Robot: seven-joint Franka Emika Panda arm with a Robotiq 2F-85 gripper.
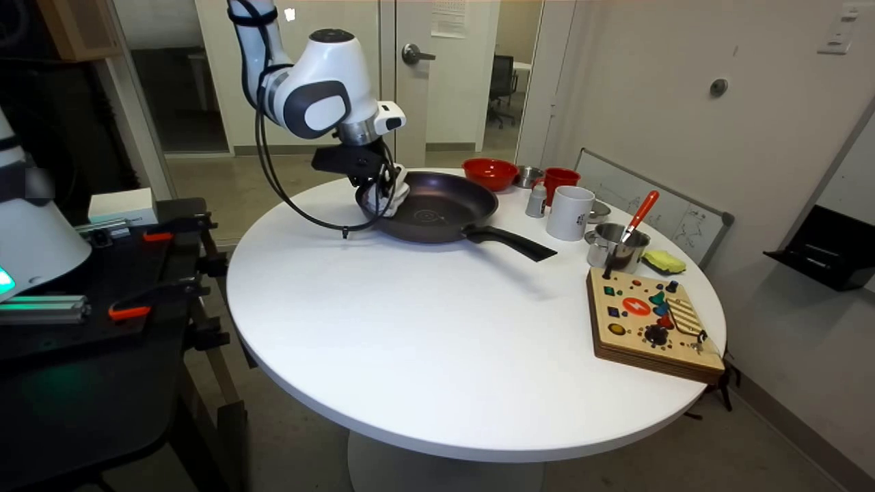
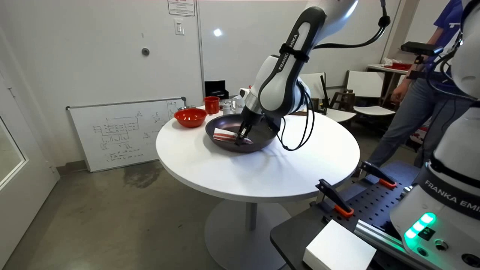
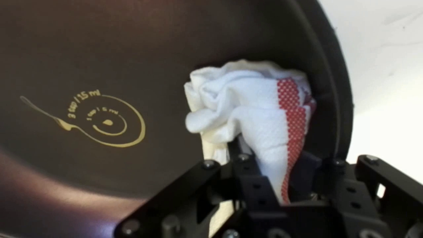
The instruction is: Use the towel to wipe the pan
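Wrist view: gripper (image 3: pixel 272 157), pinching one bunched towel (image 3: pixel 254 109), white, red-striped, inside the dark pan (image 3: pixel 165 86), near its rim. Risk: pushing hard against that side probably skids the pan, whose handle (image 1: pixel 513 241) nothing holds; a slack pinch may let the towel slip. Surface: round white table (image 1: pixel 451 342), bearing red bowl (image 1: pixel 490 175), white mug (image 1: pixel 569 213). Room: leaning whiteboard (image 2: pixel 127 137); one standing person (image 2: pixel 412 108).

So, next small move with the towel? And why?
I'd probably slide the red-striped towel a little toward the gold measuring mark at the centre of the frying pan. In the wrist view, the gripper appears closed on the towel, which is bunched near one side, while the mark lies uncovered.
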